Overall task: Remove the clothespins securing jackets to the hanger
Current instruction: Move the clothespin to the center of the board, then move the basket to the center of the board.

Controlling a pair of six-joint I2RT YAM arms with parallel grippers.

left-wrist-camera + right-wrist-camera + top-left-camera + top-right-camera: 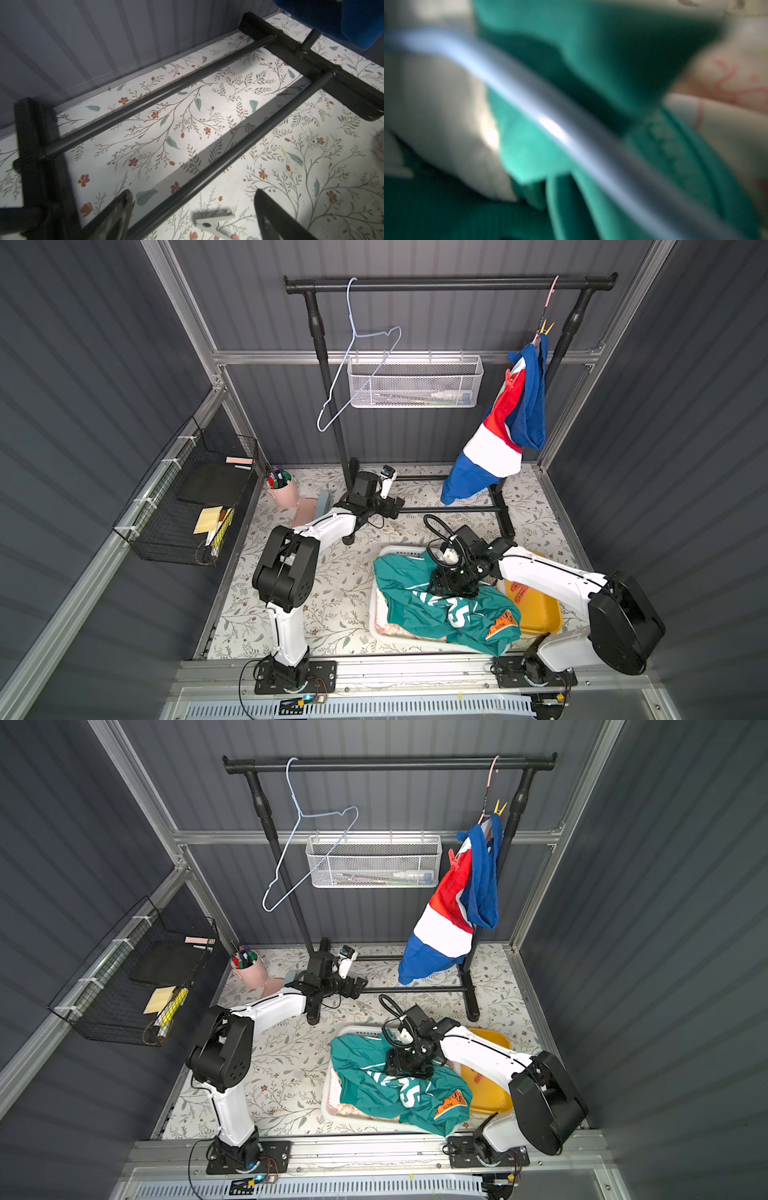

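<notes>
Upper right, on the rail [449,283]: red-white-blue jacket [494,439] hung, pinned with yellow clothespin [547,328] and red clothespin [510,380]. Lower centre, in white basket [399,549]: teal jacket [432,610] over cream-pink jacket [392,630]. Grey clothespin [214,221] flat on surface [207,104], near left fingers [122,216], spread apart, empty. Right arm [540,572] nose-down on teal jacket; right fingers hidden, spread wide, hold on cloth unclear.
</notes>
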